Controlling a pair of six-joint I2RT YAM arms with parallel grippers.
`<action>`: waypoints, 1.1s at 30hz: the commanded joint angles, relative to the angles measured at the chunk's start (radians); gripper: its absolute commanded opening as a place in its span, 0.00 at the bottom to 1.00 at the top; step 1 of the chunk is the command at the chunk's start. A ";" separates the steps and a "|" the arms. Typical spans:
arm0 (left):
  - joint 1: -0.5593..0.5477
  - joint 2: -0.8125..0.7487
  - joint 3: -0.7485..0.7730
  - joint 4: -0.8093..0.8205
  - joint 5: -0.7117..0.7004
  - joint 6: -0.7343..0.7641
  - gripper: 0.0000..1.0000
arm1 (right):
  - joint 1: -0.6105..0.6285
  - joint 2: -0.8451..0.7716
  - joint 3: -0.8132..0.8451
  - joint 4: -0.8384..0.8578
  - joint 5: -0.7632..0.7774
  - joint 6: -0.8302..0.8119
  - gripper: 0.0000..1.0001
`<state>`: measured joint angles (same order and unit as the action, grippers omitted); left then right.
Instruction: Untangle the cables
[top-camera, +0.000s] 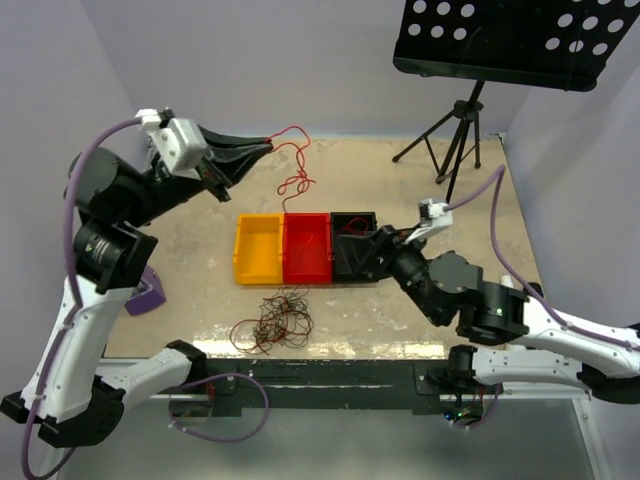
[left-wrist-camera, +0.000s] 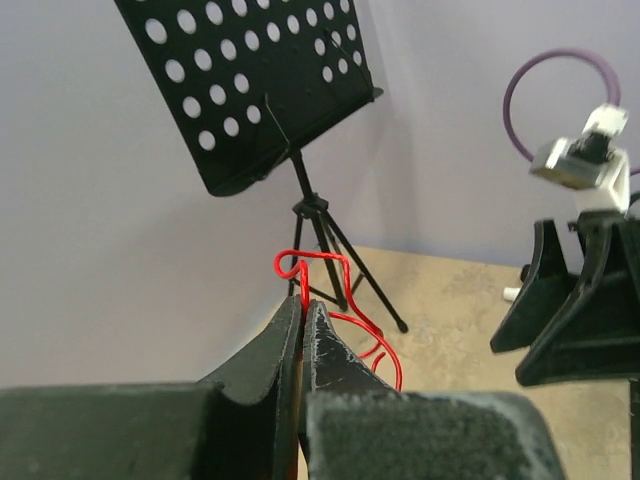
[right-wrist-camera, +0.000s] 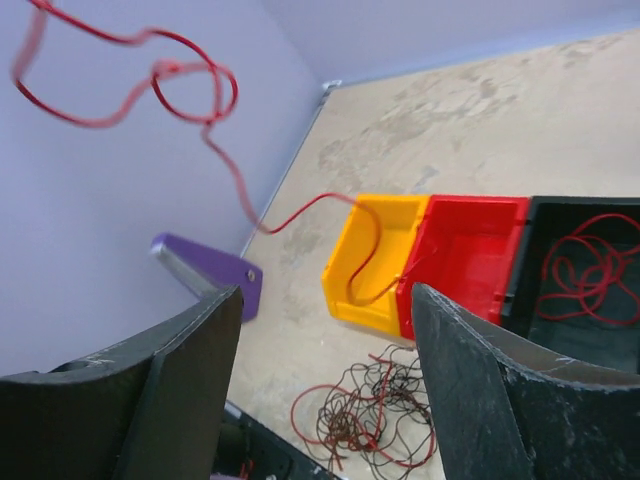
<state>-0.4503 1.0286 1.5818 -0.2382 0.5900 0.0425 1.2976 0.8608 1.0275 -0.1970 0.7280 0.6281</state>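
A tangle of thin red and black-brown cables (top-camera: 274, 323) lies on the table in front of the bins; it also shows in the right wrist view (right-wrist-camera: 372, 420). My left gripper (top-camera: 268, 146) is raised at the back left, shut on one red cable (top-camera: 295, 172) that hangs curling from its tips (left-wrist-camera: 302, 300). That red cable (right-wrist-camera: 190, 95) trails down toward the yellow bin. My right gripper (top-camera: 362, 248) is open and empty, over the black bin (top-camera: 354, 243), which holds red cable (right-wrist-camera: 590, 270).
Yellow bin (top-camera: 257, 249), red bin (top-camera: 306, 247) and the black bin stand in a row mid-table. A purple block (top-camera: 146, 293) sits at the left edge. A black music stand (top-camera: 470, 90) stands at the back right. Walls close the left and back.
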 joint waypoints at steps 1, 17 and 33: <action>-0.004 0.077 -0.046 0.161 0.071 -0.111 0.00 | 0.002 -0.104 0.028 -0.145 0.220 0.134 0.72; -0.128 0.393 0.014 0.198 0.048 -0.093 0.00 | 0.002 -0.151 0.060 -0.369 0.366 0.320 0.71; -0.159 0.464 -0.110 0.166 -0.019 -0.047 0.00 | 0.002 -0.170 0.029 -0.383 0.379 0.352 0.71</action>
<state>-0.5991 1.4899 1.5528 -0.0837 0.6167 -0.0559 1.2976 0.7010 1.0546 -0.5694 1.0645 0.9428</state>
